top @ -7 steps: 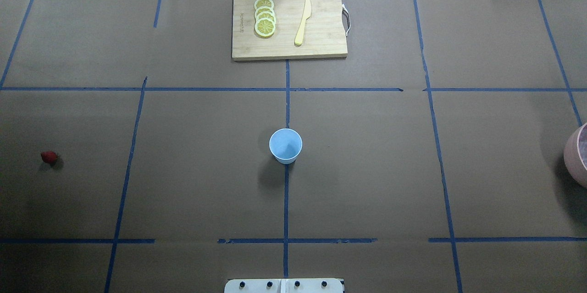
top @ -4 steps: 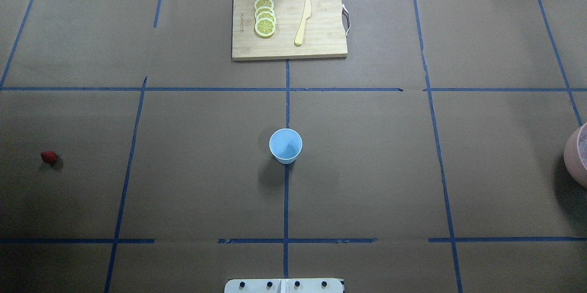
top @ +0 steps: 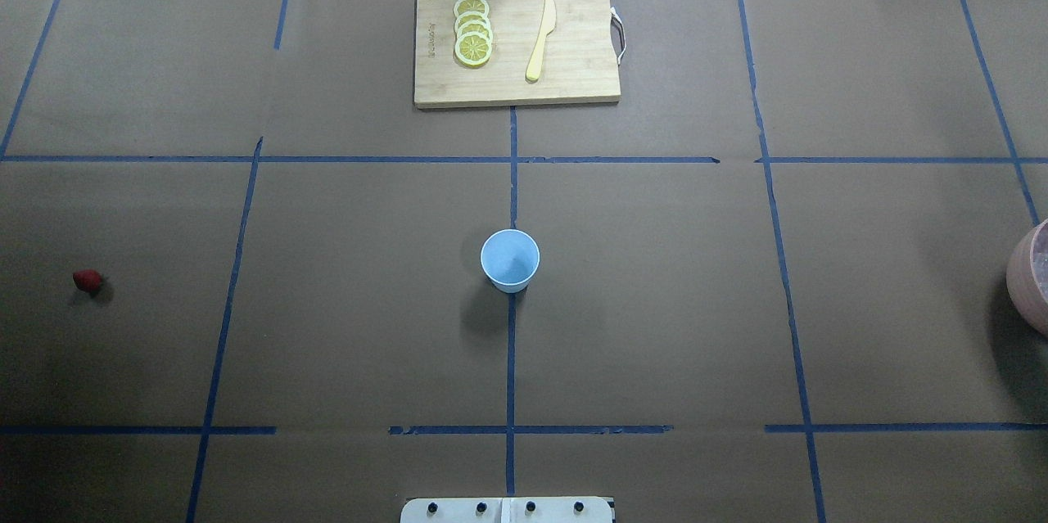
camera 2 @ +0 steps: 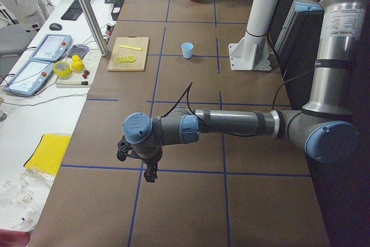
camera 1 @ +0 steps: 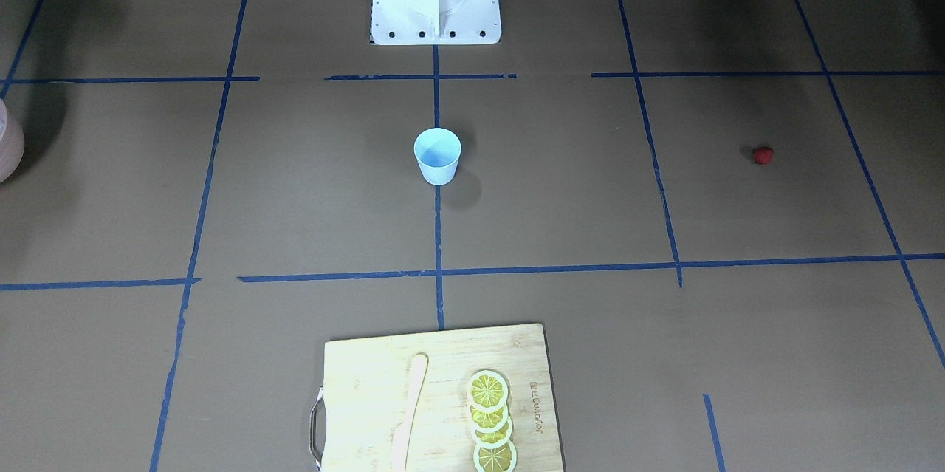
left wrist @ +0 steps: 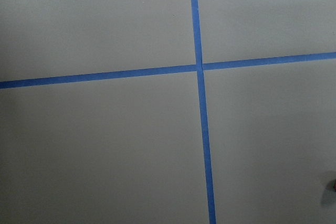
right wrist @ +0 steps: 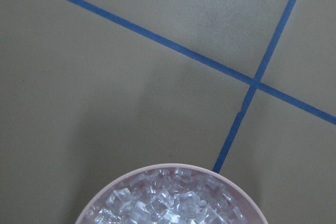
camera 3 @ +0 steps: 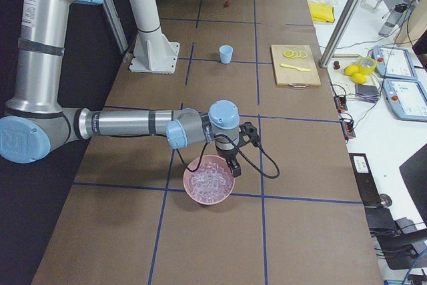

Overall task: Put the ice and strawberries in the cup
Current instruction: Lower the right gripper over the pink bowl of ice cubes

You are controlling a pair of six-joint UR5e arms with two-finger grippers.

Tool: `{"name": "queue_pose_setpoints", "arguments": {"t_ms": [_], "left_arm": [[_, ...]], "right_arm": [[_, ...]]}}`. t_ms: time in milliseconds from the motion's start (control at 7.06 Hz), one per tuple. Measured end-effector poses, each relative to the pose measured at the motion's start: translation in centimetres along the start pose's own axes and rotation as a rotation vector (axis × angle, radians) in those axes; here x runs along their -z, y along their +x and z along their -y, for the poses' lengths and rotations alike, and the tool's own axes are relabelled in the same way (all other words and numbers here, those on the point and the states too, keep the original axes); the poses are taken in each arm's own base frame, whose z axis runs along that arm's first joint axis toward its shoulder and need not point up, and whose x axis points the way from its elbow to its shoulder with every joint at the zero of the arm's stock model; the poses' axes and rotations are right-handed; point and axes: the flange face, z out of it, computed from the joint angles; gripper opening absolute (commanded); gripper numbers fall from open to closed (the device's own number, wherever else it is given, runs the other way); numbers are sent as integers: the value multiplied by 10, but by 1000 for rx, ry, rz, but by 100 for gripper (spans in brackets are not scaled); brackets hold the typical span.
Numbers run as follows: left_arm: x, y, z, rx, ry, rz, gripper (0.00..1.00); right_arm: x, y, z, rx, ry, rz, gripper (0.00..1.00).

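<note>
At the left edge of the overhead view the strawberry [top: 88, 281] lies alone on the brown paper, well apart from the cup [top: 510, 259] at the centre. At the right edge the pink bowl [top: 1033, 277] is cut off by the frame.

We judge three risks. The small round strawberry may roll out of an off-centre pinch. The slick ice [right wrist: 173, 203] may slip or scatter on the way across. The light cup may tip if a finger clips its rim.

Neither arm shows from overhead. Only the left side view shows the left gripper [camera 2: 149, 173], hanging low over the paper. Only the right side view shows the right gripper [camera 3: 235, 166], just above the bowl's rim. We cannot tell whether either is open or closed.

The right wrist and right side views show the cubes heaped in the bowl. The left wrist view gives tape lines and a dark speck at its lower right edge, possibly the strawberry.
</note>
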Motion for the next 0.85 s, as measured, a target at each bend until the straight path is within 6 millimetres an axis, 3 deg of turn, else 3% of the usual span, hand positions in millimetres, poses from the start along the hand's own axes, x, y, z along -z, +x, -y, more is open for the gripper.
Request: {"name": "queue_pose_setpoints", "arguments": {"t_ms": [849], "left_arm": [[0,0,0,-3,1,0,100]], "right_arm": [[-48,-6,-13,40,-86,22,99]]}}
